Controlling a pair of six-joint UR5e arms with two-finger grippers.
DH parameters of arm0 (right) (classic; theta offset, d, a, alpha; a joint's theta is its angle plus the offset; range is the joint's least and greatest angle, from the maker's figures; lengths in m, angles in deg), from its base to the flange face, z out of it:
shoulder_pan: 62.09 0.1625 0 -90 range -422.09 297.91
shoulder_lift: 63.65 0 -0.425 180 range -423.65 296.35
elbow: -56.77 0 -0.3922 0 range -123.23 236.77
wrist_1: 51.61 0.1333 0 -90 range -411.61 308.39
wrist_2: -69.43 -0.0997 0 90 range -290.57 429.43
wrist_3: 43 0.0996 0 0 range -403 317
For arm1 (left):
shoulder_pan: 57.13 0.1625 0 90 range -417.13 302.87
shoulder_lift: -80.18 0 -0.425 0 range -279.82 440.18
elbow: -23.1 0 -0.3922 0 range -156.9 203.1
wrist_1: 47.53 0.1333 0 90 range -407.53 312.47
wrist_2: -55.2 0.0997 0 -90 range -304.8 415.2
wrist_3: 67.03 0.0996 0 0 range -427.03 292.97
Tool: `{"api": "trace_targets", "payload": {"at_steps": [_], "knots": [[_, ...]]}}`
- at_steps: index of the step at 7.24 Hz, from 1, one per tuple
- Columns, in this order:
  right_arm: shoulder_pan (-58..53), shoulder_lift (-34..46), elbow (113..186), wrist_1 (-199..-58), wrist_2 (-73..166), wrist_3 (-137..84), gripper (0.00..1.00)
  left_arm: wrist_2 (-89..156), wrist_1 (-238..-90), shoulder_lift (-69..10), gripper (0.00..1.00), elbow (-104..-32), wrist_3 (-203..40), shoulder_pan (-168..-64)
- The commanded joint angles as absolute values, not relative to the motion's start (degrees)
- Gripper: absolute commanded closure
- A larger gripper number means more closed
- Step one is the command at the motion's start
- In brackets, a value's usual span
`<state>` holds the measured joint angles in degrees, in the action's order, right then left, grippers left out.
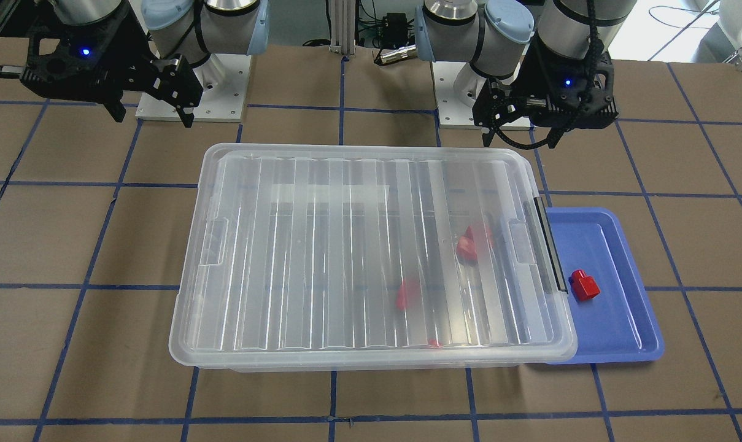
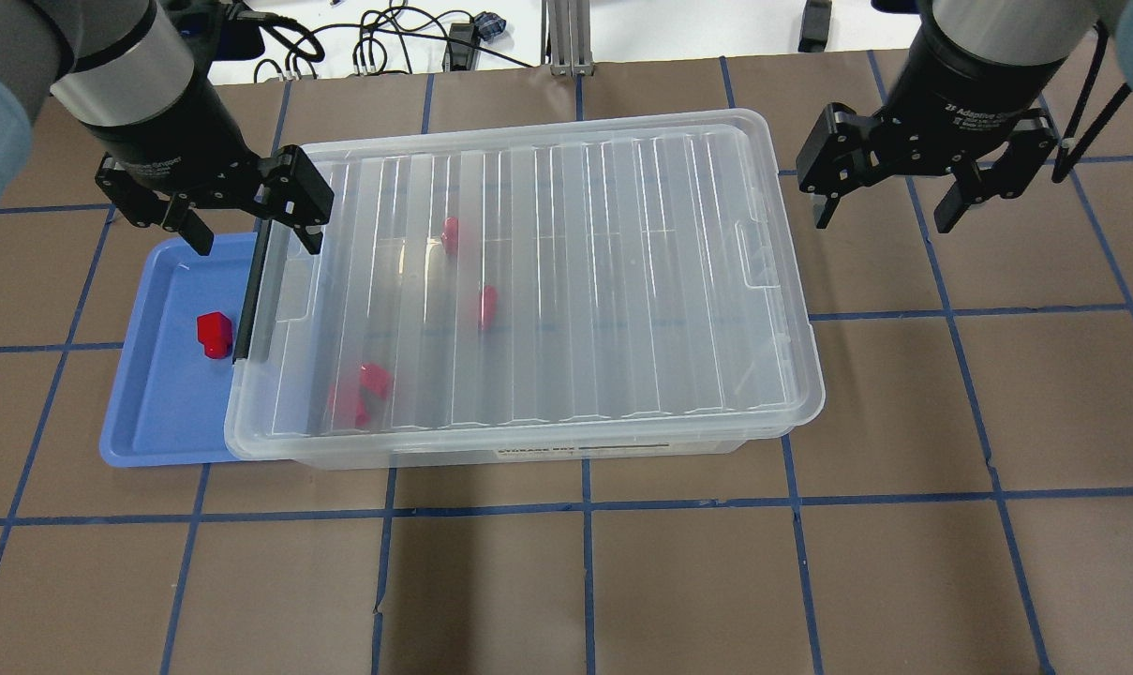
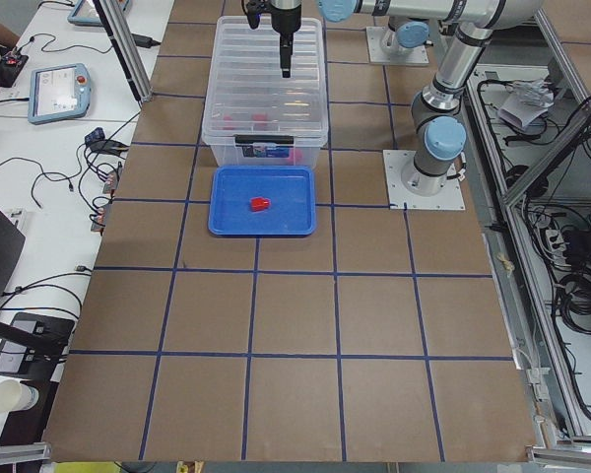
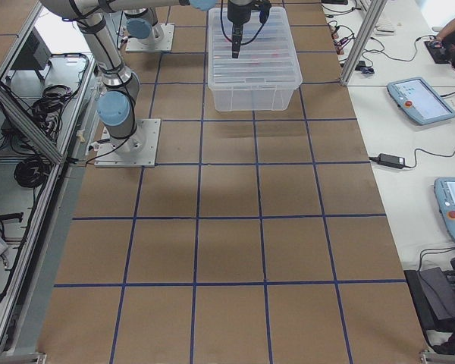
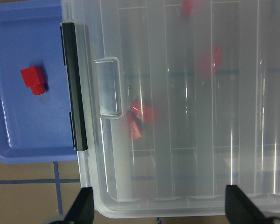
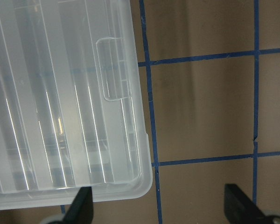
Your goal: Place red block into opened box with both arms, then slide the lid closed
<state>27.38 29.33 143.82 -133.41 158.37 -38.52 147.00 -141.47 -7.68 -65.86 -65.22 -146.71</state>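
Note:
A small red block (image 2: 214, 333) (image 1: 584, 285) (image 5: 33, 79) lies in a blue tray beside the box's black bar (image 2: 247, 300). The clear box (image 2: 547, 452) is covered by the ribbed translucent lid (image 2: 575, 281) (image 1: 346, 245), which reaches almost to the bar. Through the lid I see blurred red blocks (image 2: 450, 232) (image 2: 365, 394) inside. My left gripper (image 2: 252, 234) (image 1: 521, 138) (image 5: 161, 210) hangs open and empty above the bar end. Past the opposite end, my right gripper (image 2: 883, 216) (image 1: 151, 115) (image 6: 158, 210) is open over the table, also empty.
The blue tray (image 2: 154, 422) (image 1: 622, 331) sits tight against the box's bar end. Brown table with blue tape lines (image 2: 585, 562) spreads all around. Both arm bases (image 1: 193, 92) stand behind the box. Cables and tablets (image 3: 59, 89) lie on side benches.

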Motion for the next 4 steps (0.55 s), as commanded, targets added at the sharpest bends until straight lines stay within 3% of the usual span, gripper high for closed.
{"api": "trace_targets", "payload": {"at_steps": [1, 4], "knots": [[27.4, 29.3, 144.0, -133.4, 158.4, -38.5, 0.00, 147.3, -141.7, -8.2, 0.00, -65.1, -65.5, -146.8], [27.3, 28.7, 144.0, -133.4, 157.9, -38.7, 0.00, 147.2, -141.7, -8.3, 0.00, -65.1, -65.5, -146.8]]}}
